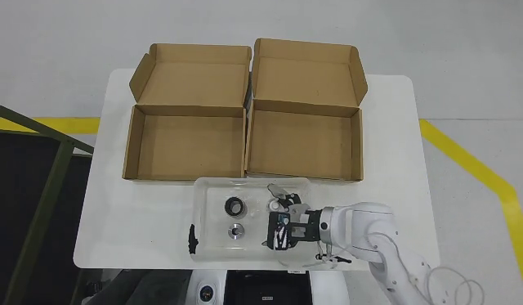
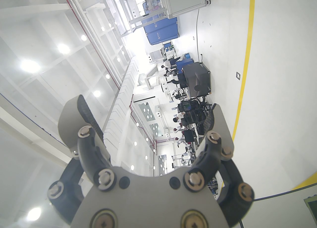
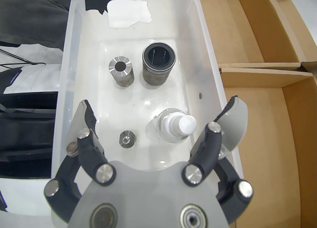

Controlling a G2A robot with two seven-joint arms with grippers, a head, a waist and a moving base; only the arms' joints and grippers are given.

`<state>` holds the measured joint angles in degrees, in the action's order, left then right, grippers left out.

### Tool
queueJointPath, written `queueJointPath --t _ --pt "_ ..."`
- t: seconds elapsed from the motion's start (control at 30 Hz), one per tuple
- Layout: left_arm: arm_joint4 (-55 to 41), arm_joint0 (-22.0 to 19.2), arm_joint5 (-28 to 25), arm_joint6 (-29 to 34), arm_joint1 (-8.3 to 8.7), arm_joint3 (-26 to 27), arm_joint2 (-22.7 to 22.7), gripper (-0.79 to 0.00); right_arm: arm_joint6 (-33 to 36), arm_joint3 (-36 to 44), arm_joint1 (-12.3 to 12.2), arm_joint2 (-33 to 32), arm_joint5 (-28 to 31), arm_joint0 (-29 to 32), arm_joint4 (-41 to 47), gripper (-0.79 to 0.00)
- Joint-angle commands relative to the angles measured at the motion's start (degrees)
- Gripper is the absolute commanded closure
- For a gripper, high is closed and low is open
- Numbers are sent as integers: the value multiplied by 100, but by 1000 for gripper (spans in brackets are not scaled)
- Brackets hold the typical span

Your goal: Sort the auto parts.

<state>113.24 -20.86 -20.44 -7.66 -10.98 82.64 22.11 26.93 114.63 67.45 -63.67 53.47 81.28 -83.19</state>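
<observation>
While the right gripper (image 3: 159,102) is hovering over the right end of the clear bin (image 3: 205,40), its fingers are standing wide apart and gripping nothing. Parts are all sitting in that bin at the table's (image 1: 392,141) near edge: a black-bored bearing (image 3: 158,65) is standing just beside a steel cylinder (image 3: 121,70), bearing on the far side, and closer to the gripper a white-capped bottle (image 3: 177,127) and a small metal nut-looking piece (image 3: 127,139) are sitting apart. Two cardboard boxes, left (image 1: 186,145) and right (image 1: 302,145), are lying open beyond the bin. Left gripper (image 2: 147,103) is pointing off at the room, spread open too, carrying nothing
</observation>
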Motion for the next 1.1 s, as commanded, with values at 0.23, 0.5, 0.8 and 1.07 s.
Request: queueJointPath --t 0.23,0.5,0.8,1.07 --pt "0 0 0 0 0 0 0 -785 198 -213 -18 91 -175 -204 214 -745" --pt "0 0 0 0 0 0 0 -785 337 -348 -66 20 -277 -251 361 -557" --pt "0 0 0 0 0 0 0 -785 374 -365 -119 21 -380 -233 316 -363" --pt "0 0 0 0 0 0 0 -785 228 -490 -129 157 -469 -358 306 -74"
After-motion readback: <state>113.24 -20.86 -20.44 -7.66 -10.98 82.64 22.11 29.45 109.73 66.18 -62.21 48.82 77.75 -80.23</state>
